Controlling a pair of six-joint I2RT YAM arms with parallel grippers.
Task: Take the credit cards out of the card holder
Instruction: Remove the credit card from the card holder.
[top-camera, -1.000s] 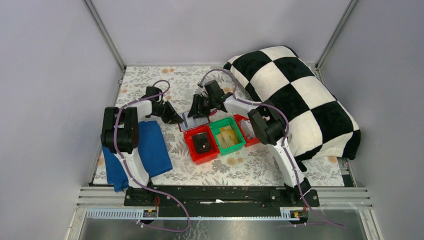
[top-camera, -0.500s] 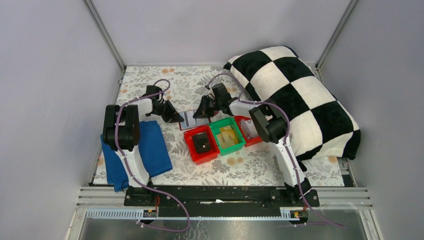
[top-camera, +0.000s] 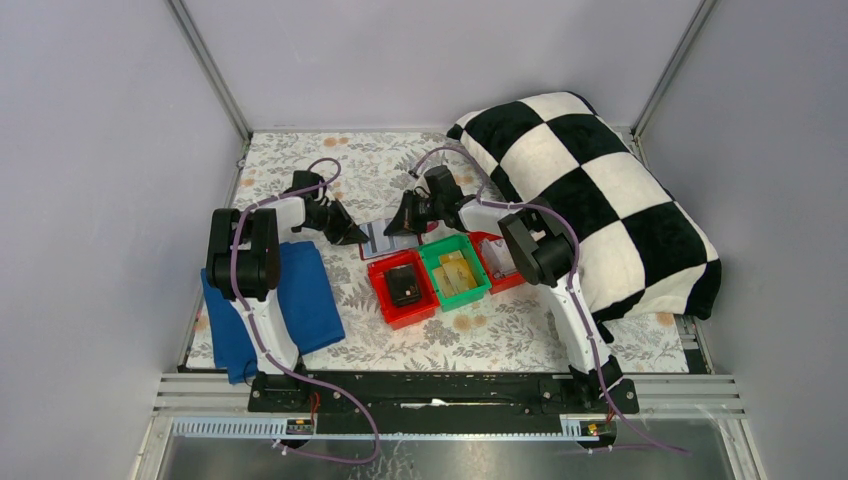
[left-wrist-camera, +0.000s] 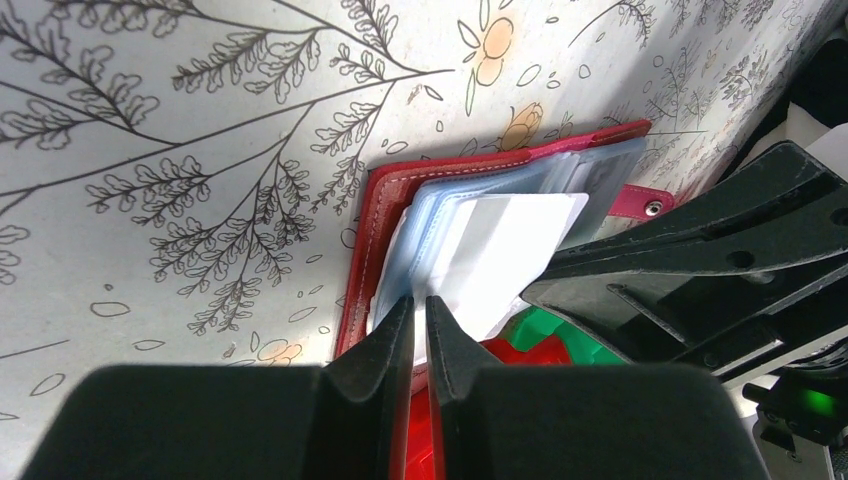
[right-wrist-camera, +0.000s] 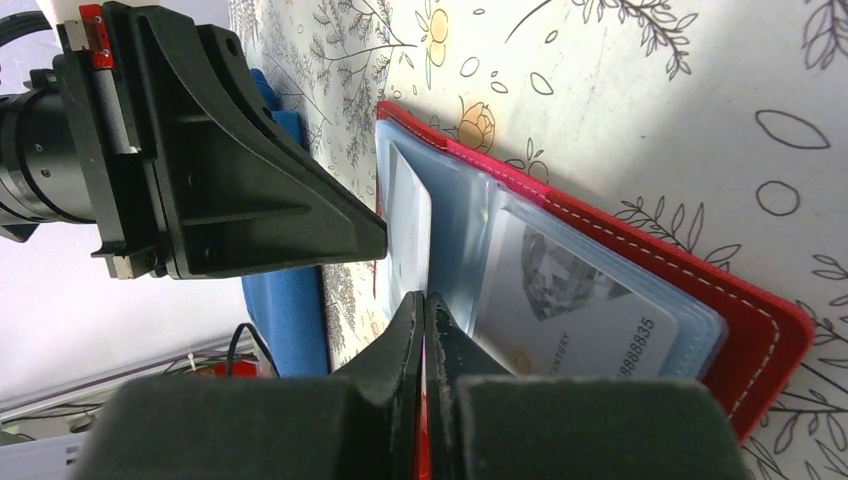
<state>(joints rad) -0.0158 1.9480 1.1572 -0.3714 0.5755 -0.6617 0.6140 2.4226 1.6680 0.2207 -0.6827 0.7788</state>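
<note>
1. At centre of top view, holder (top-camera: 378, 237) lies open on tabletop (top-camera: 480, 330).
2. Left gripper (left-wrist-camera: 420, 300) clenched on its blue sleeves.
3. Right gripper (right-wrist-camera: 423, 298) clenched on white card sticking from it.

You get bright, even light from above in the top view, soft shadows under the arms (top-camera: 250, 262), wrist views sharp on the card holder (left-wrist-camera: 362, 235), white glare on the card (left-wrist-camera: 500, 235), left gripper (left-wrist-camera: 414, 305) dark and blurry up close
</note>
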